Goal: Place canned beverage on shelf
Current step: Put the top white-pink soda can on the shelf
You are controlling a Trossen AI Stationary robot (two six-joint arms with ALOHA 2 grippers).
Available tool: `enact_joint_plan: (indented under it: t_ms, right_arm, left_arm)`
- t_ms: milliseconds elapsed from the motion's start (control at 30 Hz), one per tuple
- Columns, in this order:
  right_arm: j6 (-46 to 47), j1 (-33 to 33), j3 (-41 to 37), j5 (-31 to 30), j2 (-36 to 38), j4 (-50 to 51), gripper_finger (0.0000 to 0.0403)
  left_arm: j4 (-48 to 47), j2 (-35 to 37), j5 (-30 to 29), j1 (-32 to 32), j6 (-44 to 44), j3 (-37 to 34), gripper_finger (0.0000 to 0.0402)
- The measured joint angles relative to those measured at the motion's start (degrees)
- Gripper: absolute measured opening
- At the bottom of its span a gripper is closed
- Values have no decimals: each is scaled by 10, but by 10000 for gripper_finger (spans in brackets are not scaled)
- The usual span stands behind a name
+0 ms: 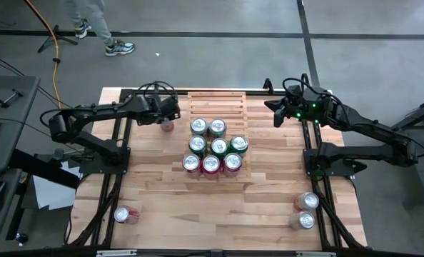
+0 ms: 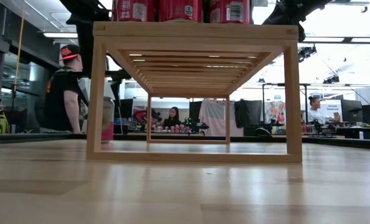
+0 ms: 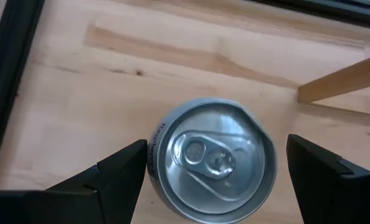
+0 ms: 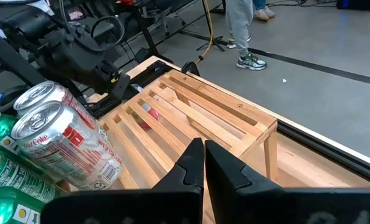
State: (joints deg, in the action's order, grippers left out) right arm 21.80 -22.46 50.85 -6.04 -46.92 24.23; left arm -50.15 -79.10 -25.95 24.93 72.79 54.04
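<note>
- The left gripper (image 1: 168, 116) hangs over the table just off the shelf's left edge, its fingers (image 3: 119, 177) spread wide.
- A red can (image 3: 211, 157) stands upright on the table (image 1: 269, 200) directly under that gripper, between the two fingers; a gap shows on each side, so nothing grips it yet.
- In the high view this can (image 1: 168, 126) peeks out just below the gripper, beside the shelf's left leg.
- The shelf (image 1: 219, 103) sits at the middle of the table, its slats running left to right.
- Eight cans stand upright on the shelf's near part in three rows: two silver-topped cans (image 1: 207, 128) at the back, three green cans (image 1: 218, 146) in the middle, and three red cans (image 1: 211, 164) at the front.
- The shelf's far slats are bare.
- The low view shows the shelf (image 2: 194, 31) from table height, with the red front cans (image 2: 180, 10) along its top edge.
- The right gripper (image 1: 275, 114) hovers past the shelf's right edge, near its far corner, fingers (image 4: 191, 165) pressed together and holding nothing.
- Two more cans (image 1: 306, 210) stand near the table's front right corner, well apart from the shelf.
- One red can (image 1: 124, 214) stands upright near the front left corner.
- A person (image 1: 98, 25) stands on the floor beyond the table.
</note>
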Motion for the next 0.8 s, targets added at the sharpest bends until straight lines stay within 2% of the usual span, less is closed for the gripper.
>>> enact_joint_plan:
  t_ms: [333, 800]
  right_arm:
    - [-13, 0, 0, 0, 0, 1, 0]
    - [-13, 0, 0, 0, 0, 5, 0]
  left_arm:
    - [4, -38, -21, -30, 79, 0, 296]
    - [32, -67, -73, -30, 96, 0, 290]
